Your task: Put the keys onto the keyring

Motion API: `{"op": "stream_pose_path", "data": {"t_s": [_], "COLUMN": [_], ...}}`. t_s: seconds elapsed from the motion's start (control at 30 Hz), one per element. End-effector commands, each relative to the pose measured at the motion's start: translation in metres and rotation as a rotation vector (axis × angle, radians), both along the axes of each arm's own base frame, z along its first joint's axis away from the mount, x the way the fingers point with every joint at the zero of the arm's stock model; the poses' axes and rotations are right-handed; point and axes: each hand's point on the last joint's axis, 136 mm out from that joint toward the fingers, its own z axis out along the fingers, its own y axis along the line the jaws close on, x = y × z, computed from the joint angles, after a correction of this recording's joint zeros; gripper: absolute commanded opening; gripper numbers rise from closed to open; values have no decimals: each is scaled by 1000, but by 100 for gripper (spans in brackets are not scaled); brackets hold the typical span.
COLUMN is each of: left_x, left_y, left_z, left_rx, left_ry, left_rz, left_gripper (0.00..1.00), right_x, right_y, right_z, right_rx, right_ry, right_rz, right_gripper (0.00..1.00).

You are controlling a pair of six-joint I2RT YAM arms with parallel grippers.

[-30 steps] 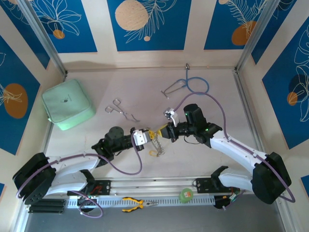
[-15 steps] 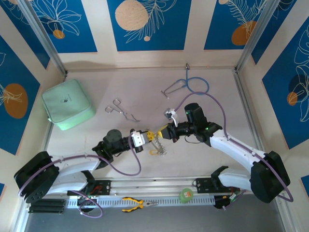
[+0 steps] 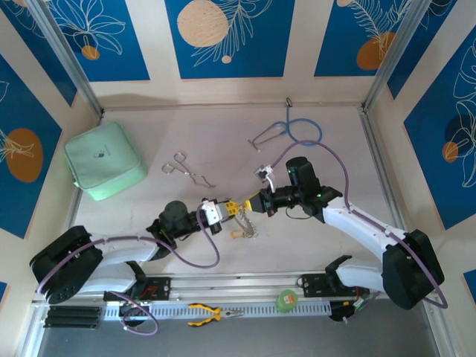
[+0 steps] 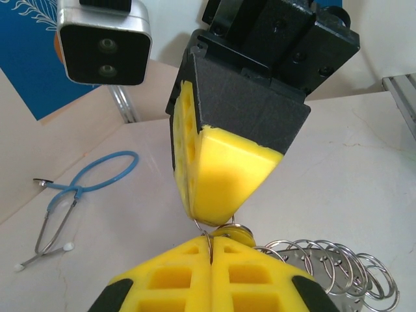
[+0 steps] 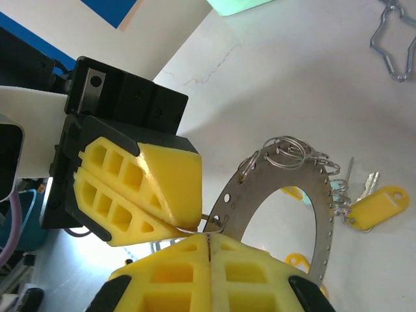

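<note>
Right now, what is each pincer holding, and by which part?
Both the left pincer and right pincer pinch the keyring by a small wire loop on its rim.

Pale table [image 3: 223, 134], green pouch [image 3: 104, 160], forceps [image 3: 190, 173], blue stethoscope [image 3: 288, 123], yellow keys [image 3: 237, 234]

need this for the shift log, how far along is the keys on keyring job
Done: one yellow-tagged key looks hung on the keyring. In hand: left gripper and right gripper, both shut, pinch a split ring on its rim. Remaining: no yellow keys seen lying loose.
</note>
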Motion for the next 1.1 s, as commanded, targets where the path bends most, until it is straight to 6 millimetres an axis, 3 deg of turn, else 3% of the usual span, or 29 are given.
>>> {"op": "stream_pose_path", "data": {"t_s": [0.0,0.37,0.57,0.67,0.73,0.83,0.9,1.07], "left_x": [-19,-11,-4,-3,-4,-2,-1,0], "left_y": [-7,-5,0,1,1,4,5,10], "left_z": [39,28,22,15,10,7,6,9], "left_rx": [-122,-48,-39,-30,-25,-35,-48,-114], "left_ry": [-94,-108,-71,-20,19,81,128,226], "left_rz": [-88,-41,10,19,18,39,49,71], "left_gripper": [0,0,0,0,0,0,0,0], "right_x": [10,9,8,16,25,46,49,43], "right_y": [0,3,-8,-23,-33,-61,-81,-74], "right_z": [4,1,28,26,17,-24,-57,-87], "right_rx": [8,20,48,-4,-80,-350,-541,-687], "right_ry": [72,167,-70,-230,-275,-235,-128,12], "right_rz": [-35,-17,-37,-128,-196,-334,-377,-327], "right_gripper": [0,0,0,0,0,0,0,0]}}
